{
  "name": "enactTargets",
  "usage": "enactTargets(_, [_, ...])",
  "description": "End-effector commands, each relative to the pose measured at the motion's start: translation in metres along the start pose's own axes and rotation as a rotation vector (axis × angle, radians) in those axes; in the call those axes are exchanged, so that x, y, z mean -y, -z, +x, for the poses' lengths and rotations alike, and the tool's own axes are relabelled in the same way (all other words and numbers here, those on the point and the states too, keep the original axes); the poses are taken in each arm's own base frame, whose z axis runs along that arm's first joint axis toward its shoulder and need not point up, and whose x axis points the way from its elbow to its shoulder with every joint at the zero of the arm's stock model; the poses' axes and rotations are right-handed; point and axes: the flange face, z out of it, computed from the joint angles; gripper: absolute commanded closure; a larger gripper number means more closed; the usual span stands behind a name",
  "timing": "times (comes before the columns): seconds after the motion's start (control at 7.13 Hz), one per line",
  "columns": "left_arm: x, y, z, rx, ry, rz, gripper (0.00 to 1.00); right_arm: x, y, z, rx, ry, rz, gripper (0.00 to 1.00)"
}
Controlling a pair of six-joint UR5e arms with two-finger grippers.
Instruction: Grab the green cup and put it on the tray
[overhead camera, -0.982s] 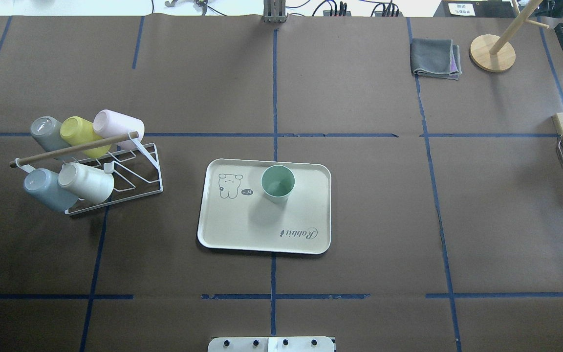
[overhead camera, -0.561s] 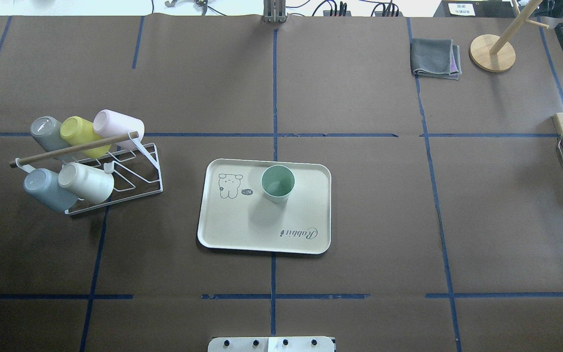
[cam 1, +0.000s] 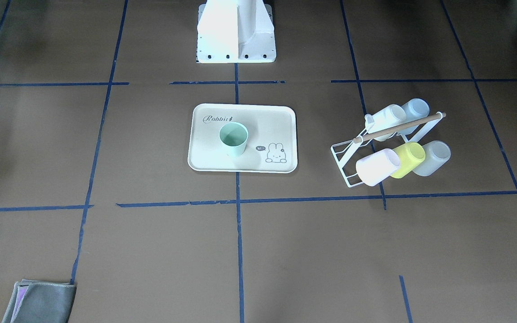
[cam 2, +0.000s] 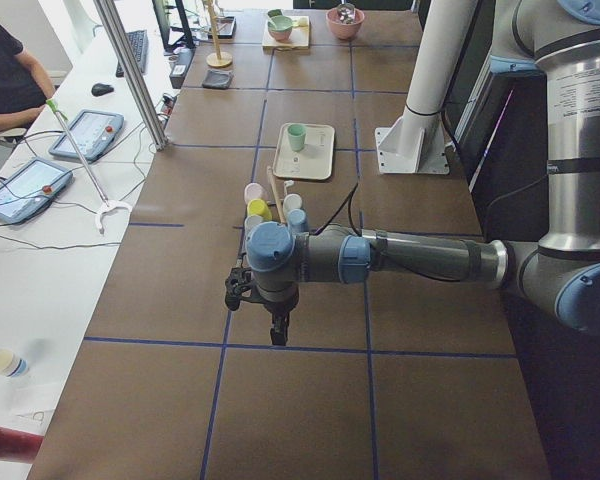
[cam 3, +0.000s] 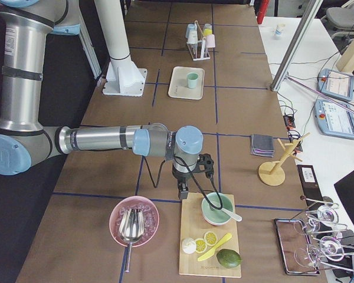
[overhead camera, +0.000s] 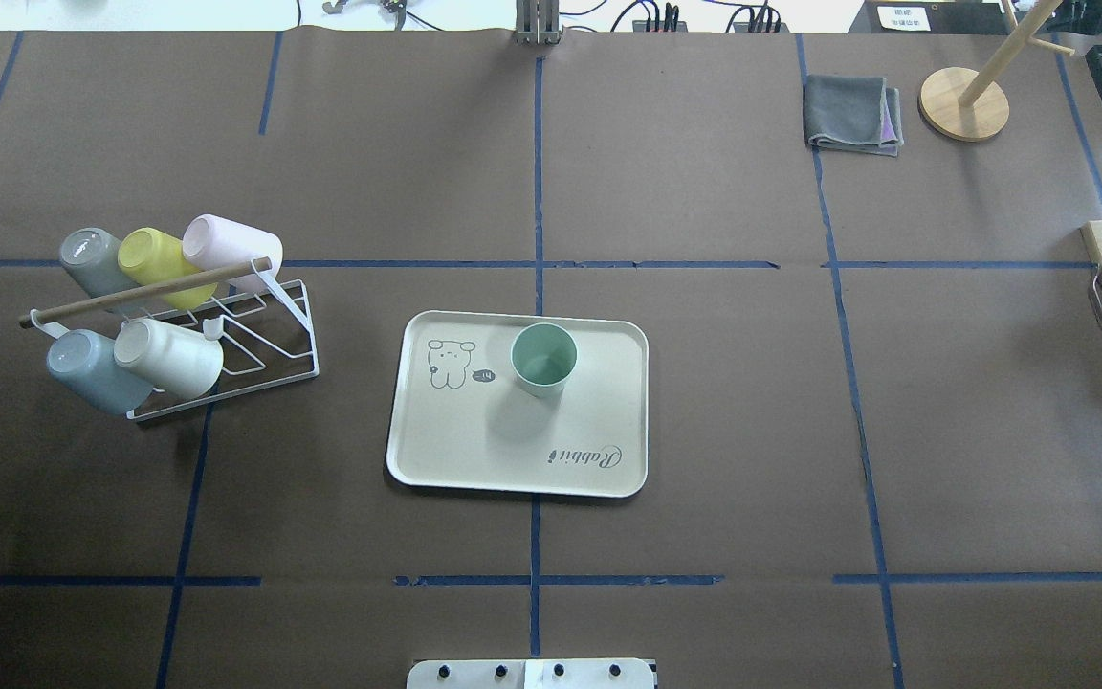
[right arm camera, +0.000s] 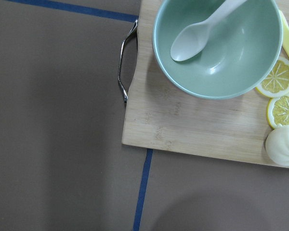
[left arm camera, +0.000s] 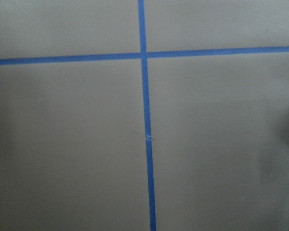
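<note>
the green cup (overhead camera: 543, 359) is found upright on the tray (overhead camera: 474, 450), toward its far rim, with no arm touching it. the left claw (cam 2: 277, 336) hangs over bare table (cam 2: 180, 290). the right claw (cam 3: 183, 192) hangs just beside a wooden board (cam 3: 192, 231) carrying a bowl (cam 3: 211, 216). whether either claw is clenched or released cannot be told from the side views. risks noted: the light cup could be toppled by a low sweep across the tray, and the board could be clipped if the right claw is moved carelessly.

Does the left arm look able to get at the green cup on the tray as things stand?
Probably yes. The green cup stands upright on the tray with nothing over or against it. The cup rack sits between it and the left tool, but the arm could likely pass above it.
</note>
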Motion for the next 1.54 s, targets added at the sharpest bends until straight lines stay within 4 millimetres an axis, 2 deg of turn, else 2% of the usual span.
enactTargets(0.0, [-0.012,-0.008,-0.012,0.005,0.024,-0.019,0.0,0.004,-0.002,0.002,0.0,-0.001,-0.002,0.0])
enactTargets(0.7, [-0.015,-0.004,-0.012,0.039,0.024,-0.016,0.0,-0.001,-0.005,0.005,0.001,-0.009,-0.007,0.0])
enactTargets(0.84, [-0.028,-0.009,-0.017,0.036,0.037,-0.029,0.0,-0.003,-0.007,0.005,0.002,-0.011,-0.011,0.0])
enactTargets(1.26, [-0.025,0.003,-0.004,0.038,0.01,-0.005,0.0,0.0,-0.004,0.003,0.01,-0.009,-0.003,0.0])
enactTargets(1.4, [-0.025,0.001,-0.004,0.038,0.01,-0.009,0.0,-0.002,-0.007,0.005,0.01,-0.013,-0.01,0.0])
